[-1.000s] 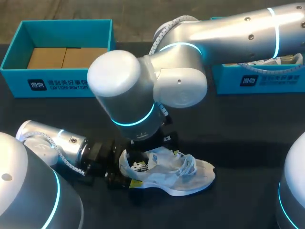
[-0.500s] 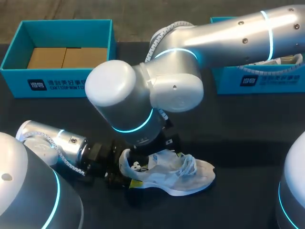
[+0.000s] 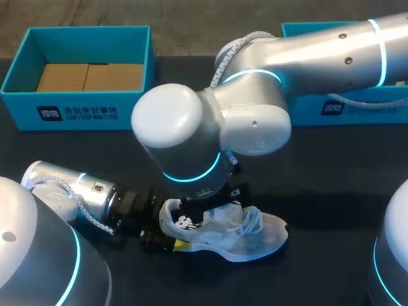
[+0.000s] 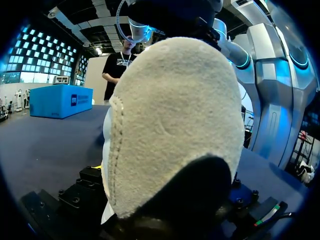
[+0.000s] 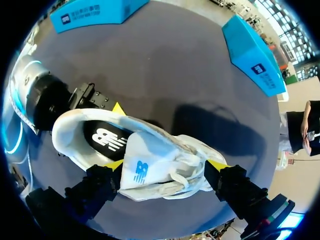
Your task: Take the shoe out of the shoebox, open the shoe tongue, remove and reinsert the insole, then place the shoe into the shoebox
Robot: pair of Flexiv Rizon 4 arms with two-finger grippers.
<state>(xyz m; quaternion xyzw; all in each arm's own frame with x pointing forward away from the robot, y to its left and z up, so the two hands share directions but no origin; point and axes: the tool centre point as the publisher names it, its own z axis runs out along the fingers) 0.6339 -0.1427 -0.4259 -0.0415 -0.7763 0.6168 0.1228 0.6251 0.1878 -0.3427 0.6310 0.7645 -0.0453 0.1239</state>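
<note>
At 6 o'clock on the black table [image 3: 331,166], nearest you, the white lace-up mesh shoe [image 3: 236,233] lies out of its box, on its sole, with its toe towards 3 o'clock. Your left arm [image 3: 76,191] lies low along the table from 8 o'clock. Its jaws are closed on the heel, which I judge is to pin the shoe while the other arm works. Your right arm [image 3: 255,121] reaches in from 2 o'clock past the middle, wrist turned down over the collar. Its jaws stand wide apart above the tongue [image 5: 142,170], gripping nothing, and the dark insole [image 5: 107,140] is seated inside. Farther off, an open teal cardboard shoebox [image 3: 76,111] waits at 11 o'clock, with a second teal box [image 3: 376,113] at 1 o'clock.
</note>
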